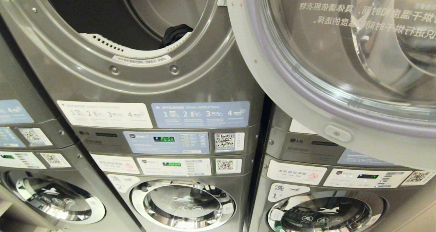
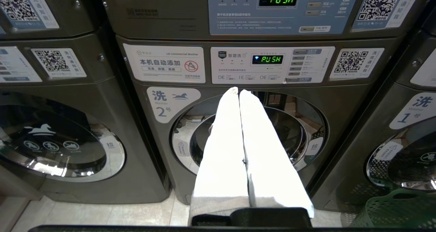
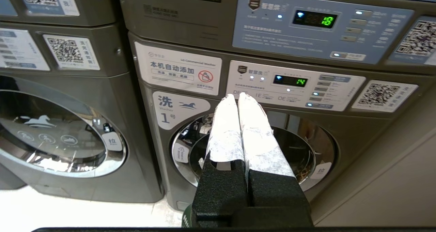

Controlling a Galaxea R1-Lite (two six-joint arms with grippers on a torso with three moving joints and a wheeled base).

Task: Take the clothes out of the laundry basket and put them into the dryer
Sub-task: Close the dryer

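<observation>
The dryer [image 1: 143, 72] mouth stands unblocked, its door [image 1: 340, 72] swung wide right; a dark garment [image 1: 175, 33] lies inside.

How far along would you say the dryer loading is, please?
Done: the grey dryer's round glass door is swung open and one dark garment lies in its drum. In hand: nothing; the left gripper and the right gripper have shut, empty jaws. Left: whatever remains in the green mesh laundry basket, contents unseen.
</observation>
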